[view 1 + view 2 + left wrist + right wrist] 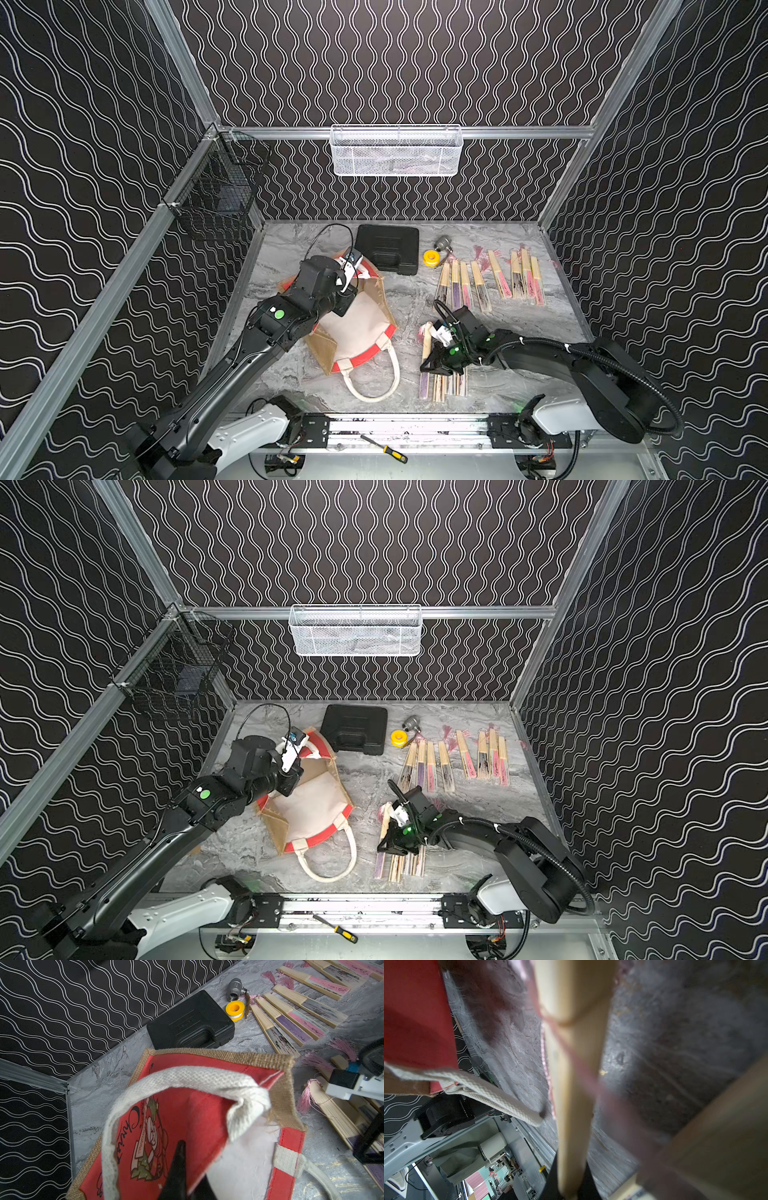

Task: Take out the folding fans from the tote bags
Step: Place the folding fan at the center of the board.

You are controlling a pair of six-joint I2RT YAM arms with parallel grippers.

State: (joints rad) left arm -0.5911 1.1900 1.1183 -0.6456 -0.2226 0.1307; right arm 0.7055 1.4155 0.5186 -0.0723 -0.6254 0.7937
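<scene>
The tote bag lies tipped on the marble table at centre left, its mouth and white lining facing up and a white rope handle toward the front. My left gripper reaches into the mouth and is shut on the bag's red printed panel. My right gripper is shut on one folding fan, low over the table right of the bag. Several folding fans lie in a row at the far right, and more fans lie under the right gripper.
A flat black case, a yellow tape roll and a metal valve lie at the back. A yellow-handled screwdriver rests on the front rail. A white mesh basket and a black wire basket hang on the walls.
</scene>
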